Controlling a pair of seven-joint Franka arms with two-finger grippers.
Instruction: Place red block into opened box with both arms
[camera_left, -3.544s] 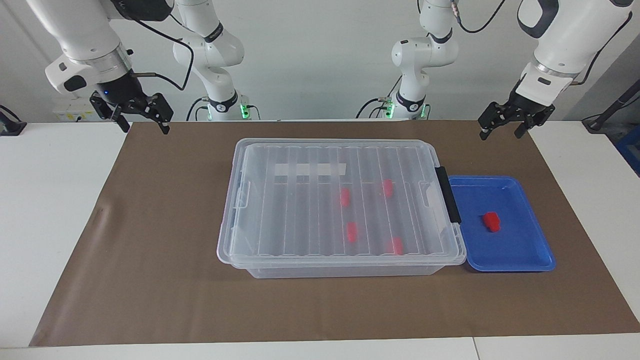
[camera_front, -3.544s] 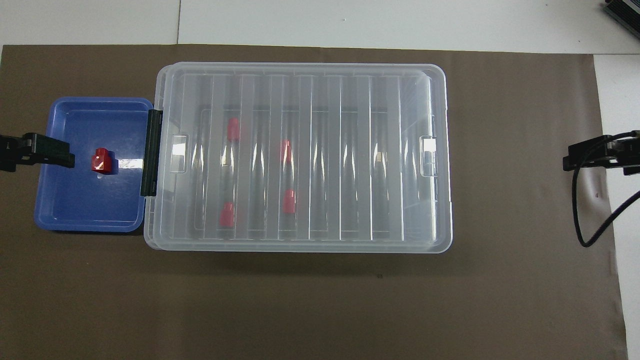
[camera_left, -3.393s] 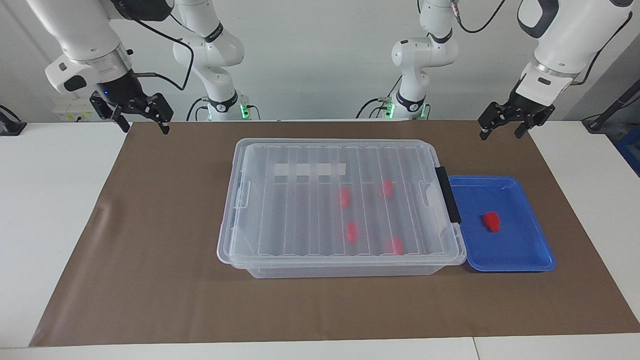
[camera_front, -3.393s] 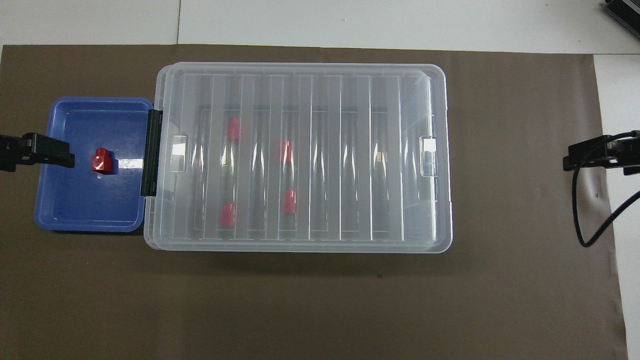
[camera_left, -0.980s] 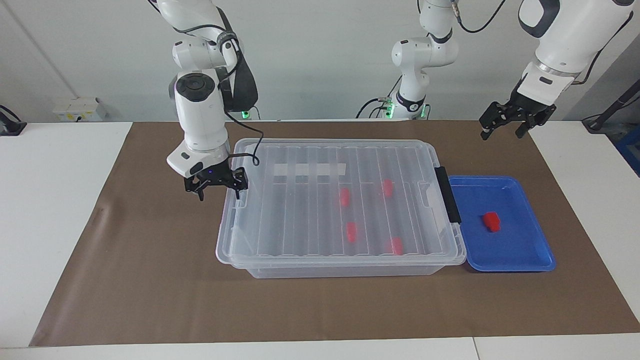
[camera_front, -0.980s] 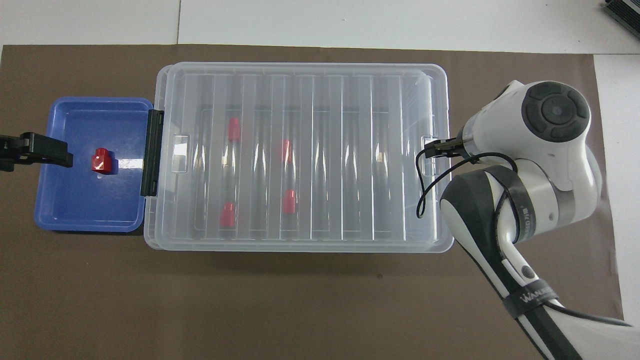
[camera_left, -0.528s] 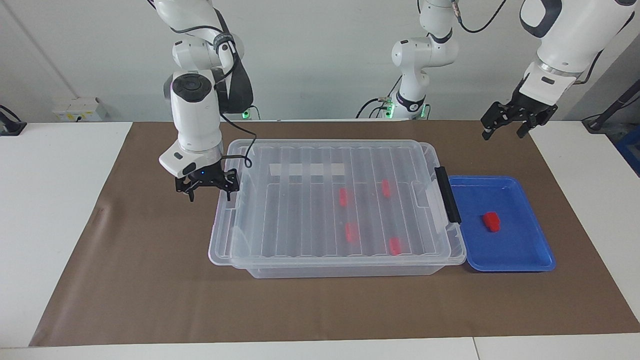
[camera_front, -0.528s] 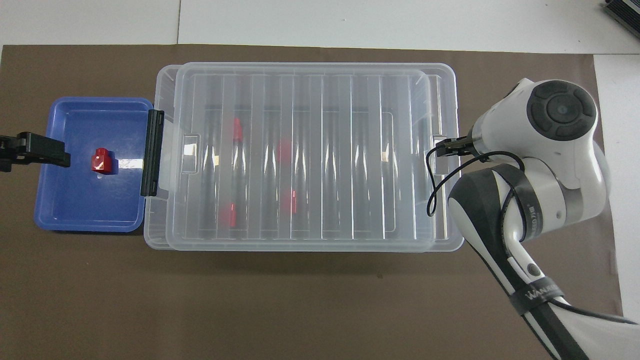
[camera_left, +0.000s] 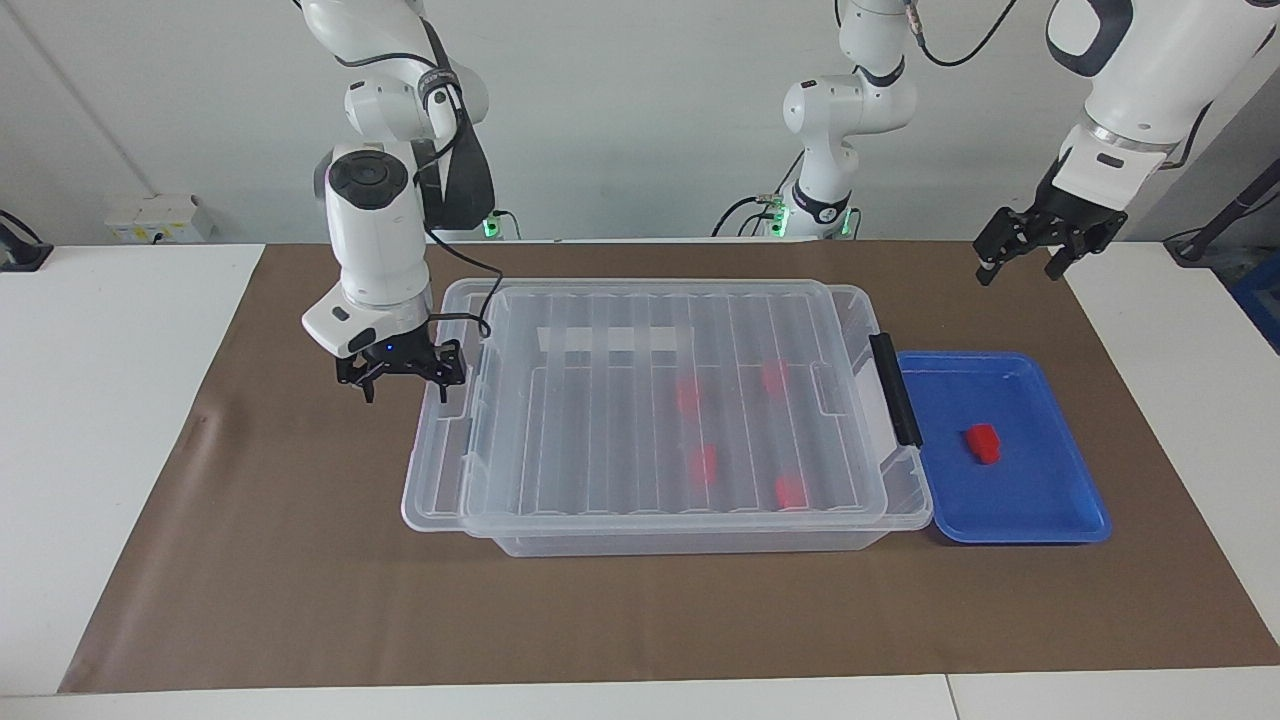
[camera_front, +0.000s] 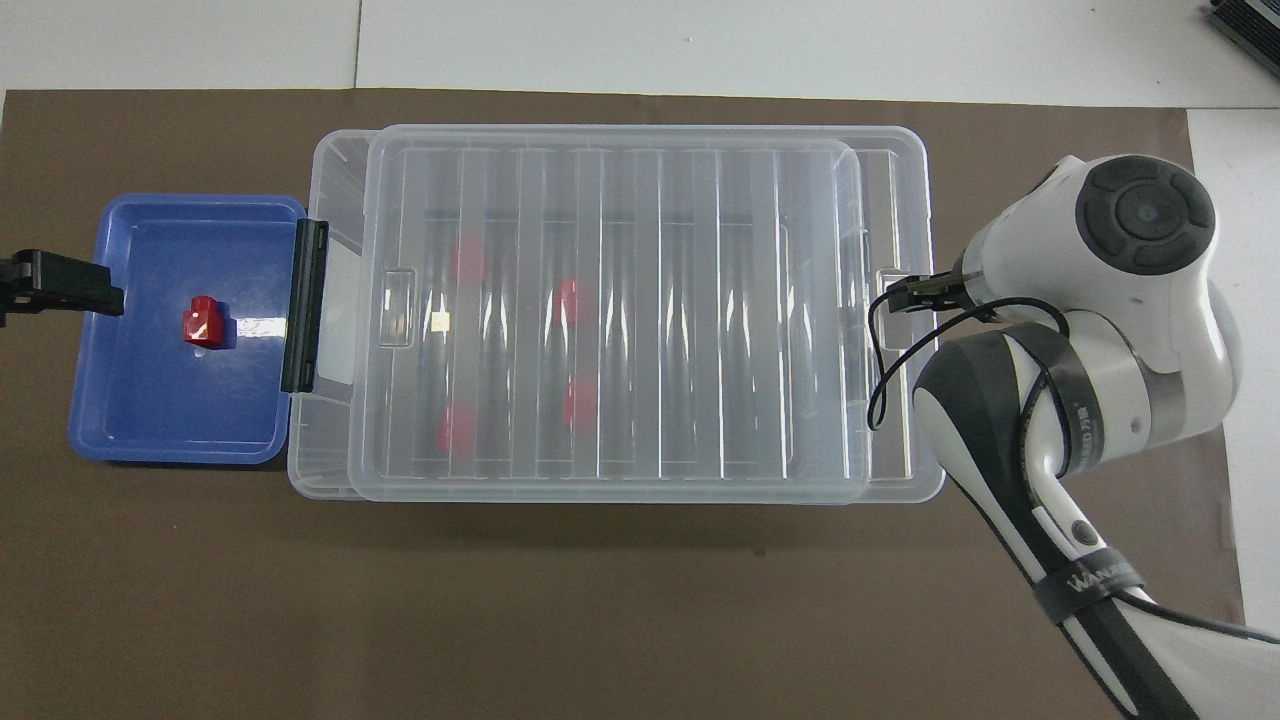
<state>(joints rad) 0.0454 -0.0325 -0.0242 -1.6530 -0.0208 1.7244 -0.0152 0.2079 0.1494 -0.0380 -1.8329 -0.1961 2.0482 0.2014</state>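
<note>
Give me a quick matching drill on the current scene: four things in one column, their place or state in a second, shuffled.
1. lid
2. red block
3. right gripper
4. left gripper

a. in the blue tray
b. open, at the lid's end
c. slid partway off the box, toward the right arm's end
d. open, moving above the blue tray's outer edge

Pairs: 1-c, 2-a, 3-b, 4-d

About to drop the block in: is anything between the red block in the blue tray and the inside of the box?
Yes. The clear lid covers most of the box, slid only partly toward the right arm's end.
</note>
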